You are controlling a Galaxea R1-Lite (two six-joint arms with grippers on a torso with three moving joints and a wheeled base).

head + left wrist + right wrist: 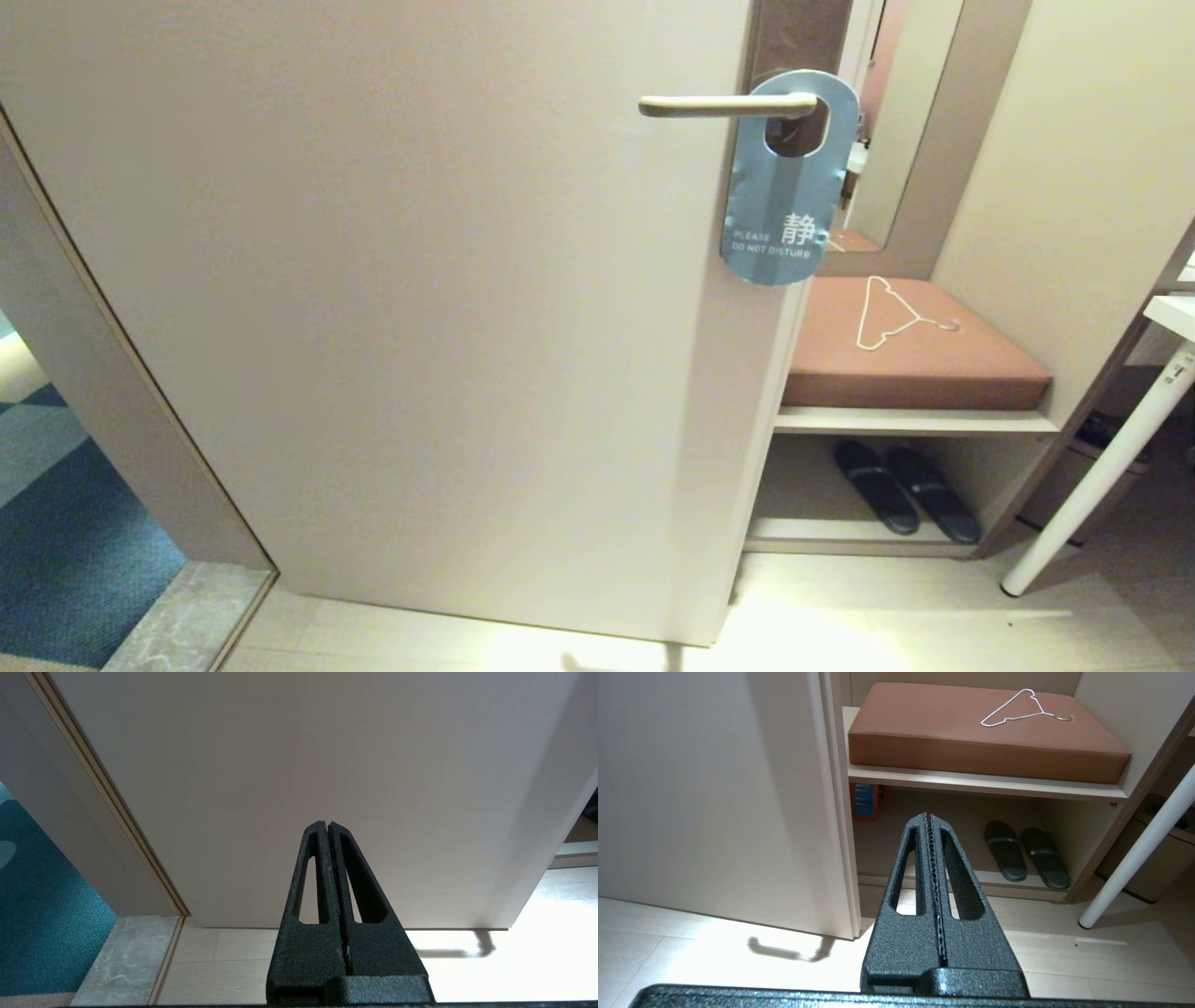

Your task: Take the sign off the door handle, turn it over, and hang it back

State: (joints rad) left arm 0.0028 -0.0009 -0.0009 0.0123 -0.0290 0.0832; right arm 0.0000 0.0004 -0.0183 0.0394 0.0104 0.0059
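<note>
The sign (782,201) hangs on the door handle (719,105) by its oval hole, blue-grey "DO NOT DISTURB" face towards me, near the door's right edge. The handle is a slim beige lever on the cream door (420,299). Neither arm shows in the head view. My left gripper (328,824) is shut and empty, low down, pointing at the bare lower part of the door. My right gripper (928,815) is also shut with nothing in it, low, facing the shelf beside the door's edge. Sign and handle are out of both wrist views.
Right of the door, a brown cushion (910,355) with a white wire hanger (889,313) lies on a shelf. Dark slippers (906,490) sit below it. A white table leg (1102,467) slants at far right. Blue carpet (56,541) shows at the left.
</note>
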